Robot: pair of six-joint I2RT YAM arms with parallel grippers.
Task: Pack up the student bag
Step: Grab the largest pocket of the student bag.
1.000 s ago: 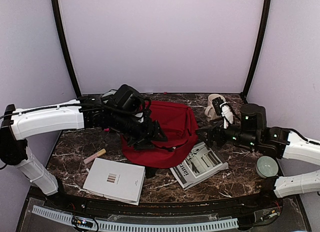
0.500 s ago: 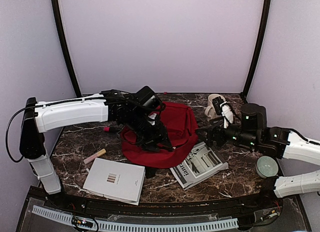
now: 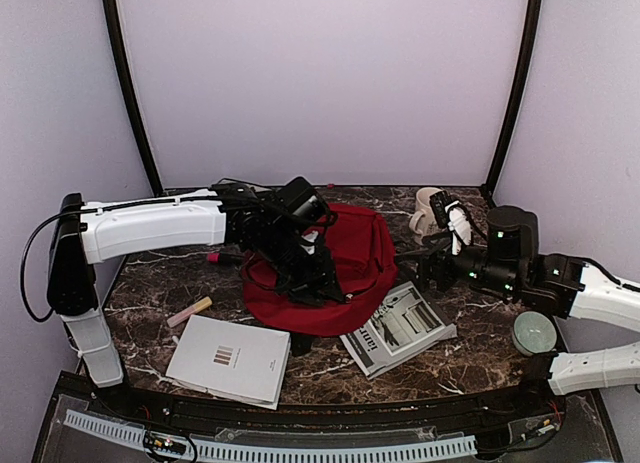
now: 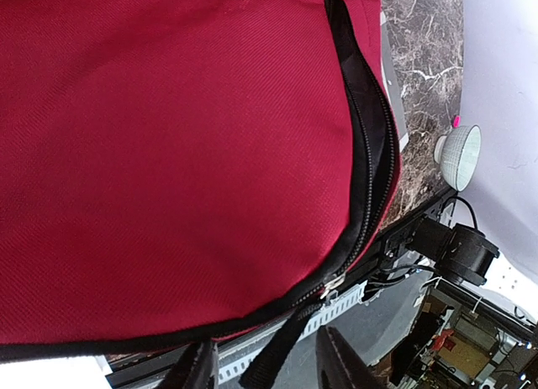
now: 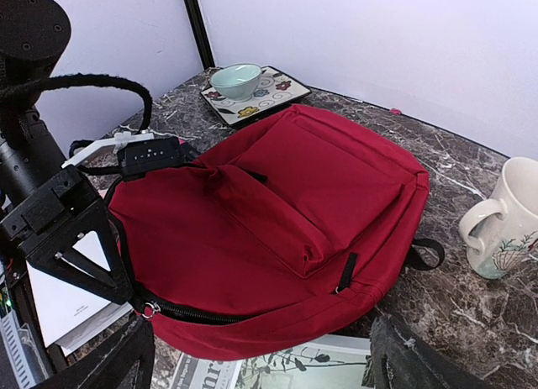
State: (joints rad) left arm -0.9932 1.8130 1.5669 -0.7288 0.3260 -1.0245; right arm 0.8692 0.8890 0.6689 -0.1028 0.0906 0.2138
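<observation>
Student bag [image 3: 345, 253] lay flat mid-table with its front pocket up. Its rounded zippered edge was turned toward 6 o'clock in the top view, so its long axis ran roughly 12 to 6.

Left gripper [image 3: 312, 280] was over the bag's 7 o'clock quarter, low on the fabric. In the left wrist view the main zipper [image 4: 370, 154] ran away from the claw as a dark seam. The metal slider [image 4: 333, 283] sat at the near end, and a black pull strap [image 4: 273, 355] hung from it into the gap between the fingers [image 4: 202, 368]. The jaws stood partly apart with daylight on both sides of the strap, so nothing was gripped yet.

Right gripper [image 3: 425, 270] was parked off the bag's 3 o'clock side beside the mug [image 3: 430, 211]. Its jaws were wide and empty, and it looked across the bag.

Judgement: the left arm was plainly the nearer one. The next move hinged on the strap lying dead centre in its claw. It should pinch there and draw along the seam line to open the mouth.

Nothing was packed yet. The white book [image 3: 230, 360] and the printed booklet [image 3: 400, 328] waited at 6 o'clock.
</observation>
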